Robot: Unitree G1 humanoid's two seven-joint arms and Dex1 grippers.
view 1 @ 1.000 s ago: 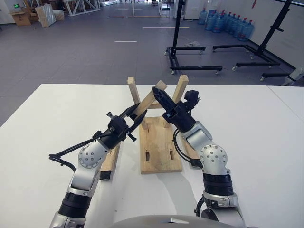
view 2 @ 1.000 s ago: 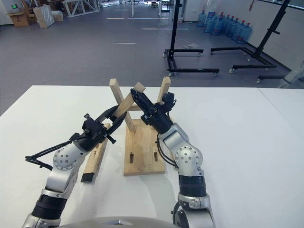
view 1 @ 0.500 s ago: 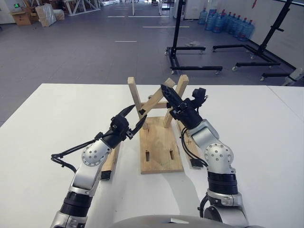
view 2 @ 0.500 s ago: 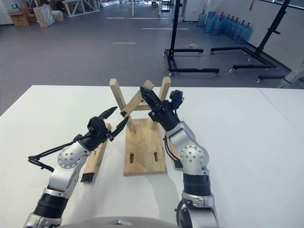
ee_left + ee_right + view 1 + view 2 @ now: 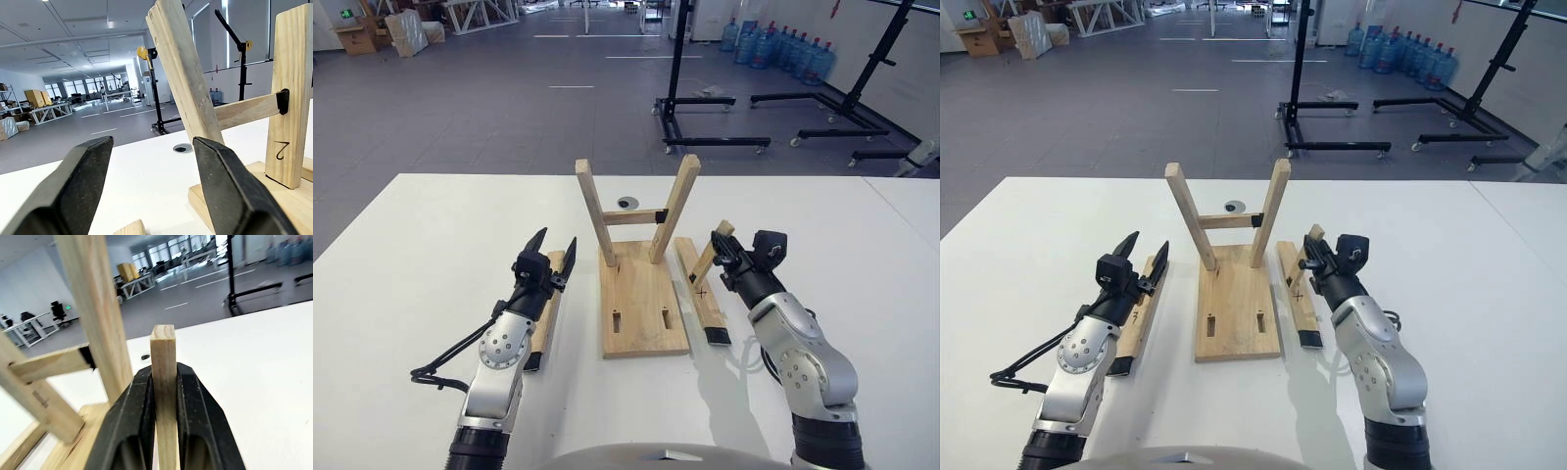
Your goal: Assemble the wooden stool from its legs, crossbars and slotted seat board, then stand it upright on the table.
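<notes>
The seat board [image 5: 644,304] lies flat mid-tabletop, with two braced legs [image 5: 595,211] seated at its far end. The right gripper [image 5: 720,253] has its fingers clenched on a wooden piece [image 5: 163,345], tilted up, likely for an empty slot. The left gripper [image 5: 556,245], fingers released, hovers over a spare leg [image 5: 544,318].

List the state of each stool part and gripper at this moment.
seat board: flat on the table, two near slots unfilled.
leg frame: two legs joined by a crossbar, standing in the board.
left gripper: open, empty.
right gripper: shut on the held piece.
held piece: gripped, tilted.
left loose piece: lying flat.
right loose piece: lying flat.
</notes>
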